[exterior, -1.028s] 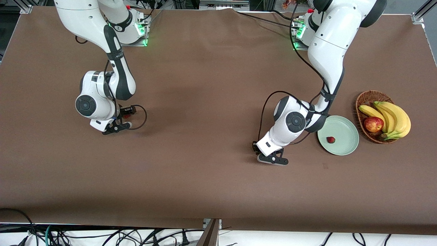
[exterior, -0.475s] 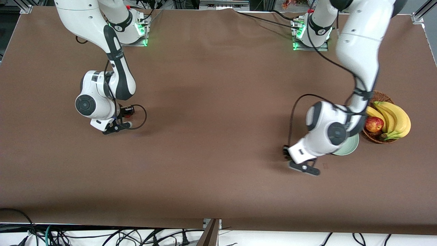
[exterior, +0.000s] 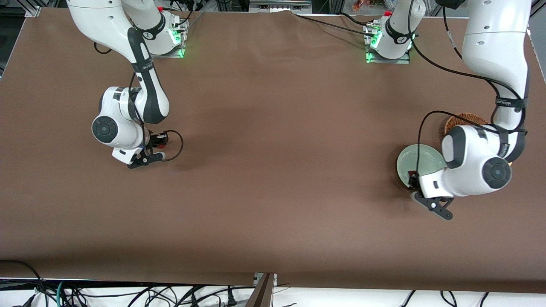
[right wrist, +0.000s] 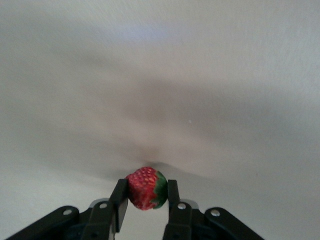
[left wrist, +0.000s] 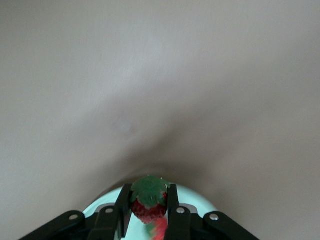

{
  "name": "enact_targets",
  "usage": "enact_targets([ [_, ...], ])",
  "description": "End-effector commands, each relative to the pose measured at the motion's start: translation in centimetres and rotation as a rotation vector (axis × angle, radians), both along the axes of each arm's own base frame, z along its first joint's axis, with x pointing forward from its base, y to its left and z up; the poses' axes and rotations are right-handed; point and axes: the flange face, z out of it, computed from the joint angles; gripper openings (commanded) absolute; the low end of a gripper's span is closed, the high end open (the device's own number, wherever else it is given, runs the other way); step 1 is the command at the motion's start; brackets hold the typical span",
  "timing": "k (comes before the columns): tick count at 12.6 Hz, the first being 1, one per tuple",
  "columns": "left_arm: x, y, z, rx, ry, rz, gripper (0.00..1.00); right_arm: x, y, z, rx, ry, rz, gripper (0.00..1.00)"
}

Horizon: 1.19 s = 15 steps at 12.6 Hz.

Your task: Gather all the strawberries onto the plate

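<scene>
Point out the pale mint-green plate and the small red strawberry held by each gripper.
Pale mint-green plate [exterior: 416, 160], front view, inner surface.
Left gripper's red strawberry [left wrist: 148, 206], left wrist view, red body under green cap.
Right gripper's red strawberry [right wrist: 144, 188], right wrist view, red side.

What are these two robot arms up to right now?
They are gathering strawberries onto a pale green plate. The left gripper holds one strawberry over the plate's rim, beside a wicker basket. A second red berry shows blurred on the plate just below it. The right gripper grips another strawberry low over the table at the right arm's end.
</scene>
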Motion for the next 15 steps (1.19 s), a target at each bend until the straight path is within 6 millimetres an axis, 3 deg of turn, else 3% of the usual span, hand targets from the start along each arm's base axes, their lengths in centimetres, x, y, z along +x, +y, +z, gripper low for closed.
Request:
enact_targets([
  [1,-2.6,3.7,-1.6,-0.043,0.059,-0.116,0.13,1.1,3.3,2.0,0.068,-0.042,-0.014,0.28],
  [3,-4.1,4.7,-1.5,-0.064,0.163,-0.117,0.15,1.5,7.5,2.5,0.136,-0.053,-0.084,0.28],
  [5,-4.6,5.3,-1.5,-0.068,0.194,-0.11,0.28,1.5,13.5,2.8,0.143,-0.059,-0.152,0.28],
  [6,-4.9,5.5,-1.8,-0.067,0.201,-0.105,0.53,1.6,16.6,3.4,0.142,-0.069,-0.191,0.28],
  [7,-4.6,5.5,-1.3,-0.065,0.19,-0.104,0.9,1.5,20.1,3.6,0.14,-0.075,-0.242,0.28],
  [8,-4.1,5.3,0.2,-0.058,0.164,-0.105,1.0,0.9,23.5,3.7,0.145,-0.078,-0.284,0.28],
  [10,-3.6,4.2,1.3,-0.056,0.145,-0.101,1.0,0.6,30.2,4.2,0.164,-0.091,-0.381,0.28],
  [12,-3.2,2.7,1.7,-0.06,0.14,0.027,1.0,-0.4,36.0,3.3,0.177,-0.085,-0.483,0.28],
  [14,-1.2,-1.4,4.4,-0.036,0.087,0.088,1.0,-2.6,42.6,2.1,0.249,-0.105,-0.611,0.28],
  [15,-0.6,-2.2,5.1,-0.032,0.069,0.147,1.0,-3.0,45.3,1.4,0.318,-0.134,-0.682,0.28],
])
